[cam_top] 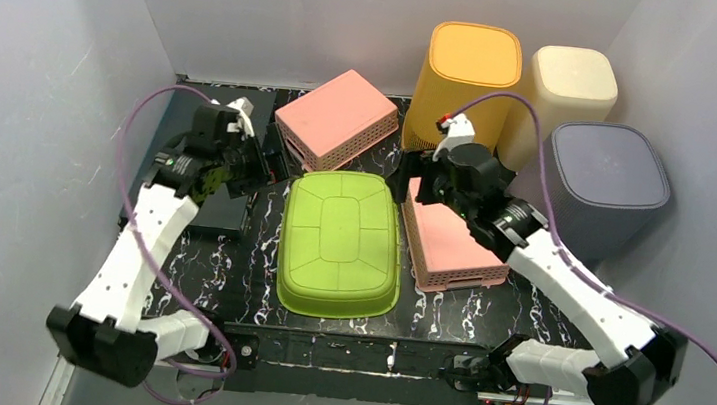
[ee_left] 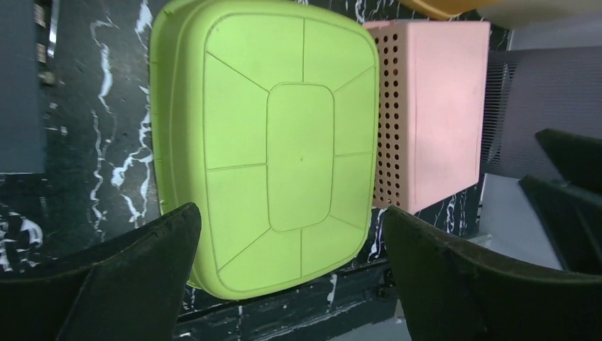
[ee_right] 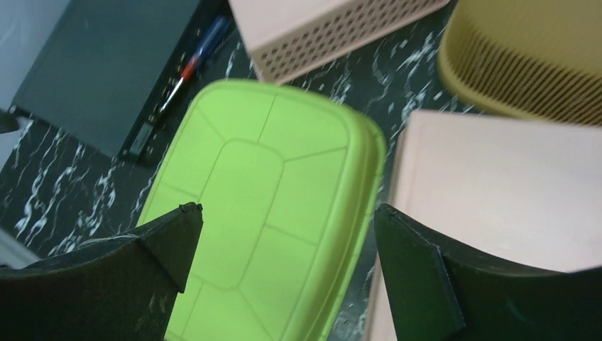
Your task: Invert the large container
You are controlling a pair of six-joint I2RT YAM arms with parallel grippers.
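The large lime-green container (cam_top: 341, 243) lies bottom-up on the black marbled table, its ribbed base facing up. It also shows in the left wrist view (ee_left: 270, 142) and the right wrist view (ee_right: 248, 206). My left gripper (cam_top: 273, 166) is open and empty, above the table just beyond the container's far left corner; in its own view (ee_left: 291, 220) the jaws stand wide apart. My right gripper (cam_top: 407, 183) is open and empty, above the container's far right corner next to a pink basket; its own view (ee_right: 287, 217) shows the jaws spread over the container's right rim.
Two pink perforated baskets stand upside down, one at the back (cam_top: 336, 118), one right of the container (cam_top: 450, 247). A yellow bin (cam_top: 463, 78), a cream bin (cam_top: 567, 89) and a grey bin (cam_top: 603, 183) stand back right. A dark flat box (cam_top: 218, 210) lies left.
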